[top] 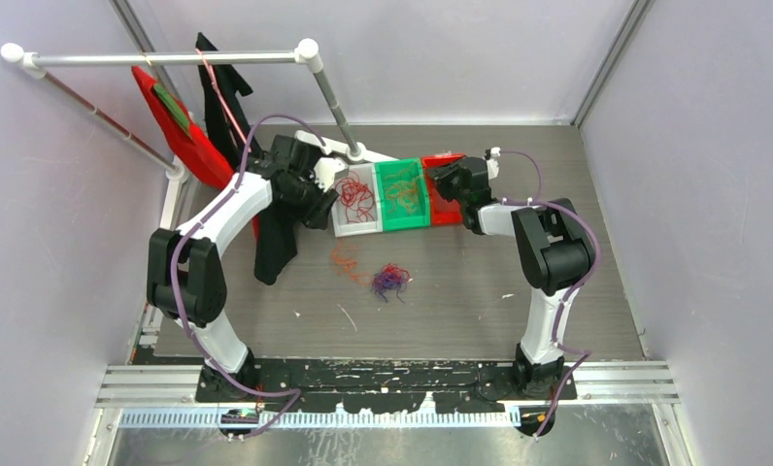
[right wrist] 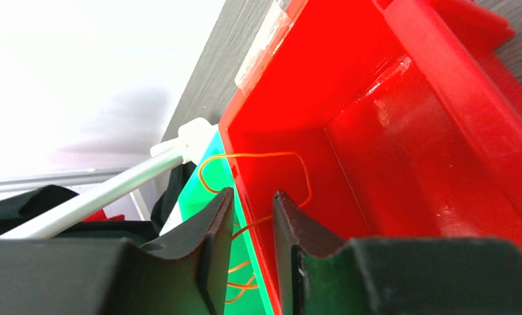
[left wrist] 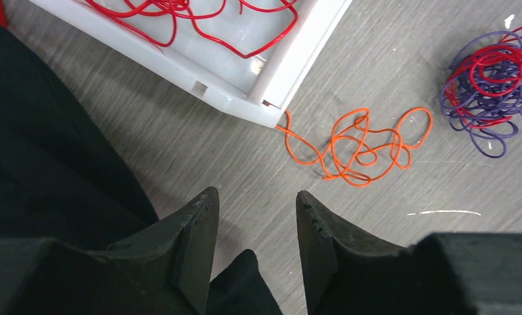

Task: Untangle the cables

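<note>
A loose orange cable [left wrist: 360, 144] lies on the table by the corner of the white bin [left wrist: 271, 98]; it also shows in the top view [top: 344, 260]. A purple and red cable clump [left wrist: 488, 85] lies to its right, and shows in the top view [top: 390, 282]. Red cables [top: 355, 199] lie in the white bin. Orange cables [top: 402, 189] lie in the green bin [top: 405, 222]. My left gripper [left wrist: 255, 197] is open and empty, above bare table short of the orange cable. My right gripper [right wrist: 253, 193] is open, astride the wall between the green bin and the red bin [right wrist: 402, 131]. An orange wire loop [right wrist: 258, 156] hangs over that wall, running between the fingers unpinched.
A black garment [left wrist: 42, 164] lies on the table left of my left gripper. Red and black garments [top: 184, 131] hang from a white rail [top: 169, 58] at the back left. The rail's pole [right wrist: 107, 197] shows left of my right gripper.
</note>
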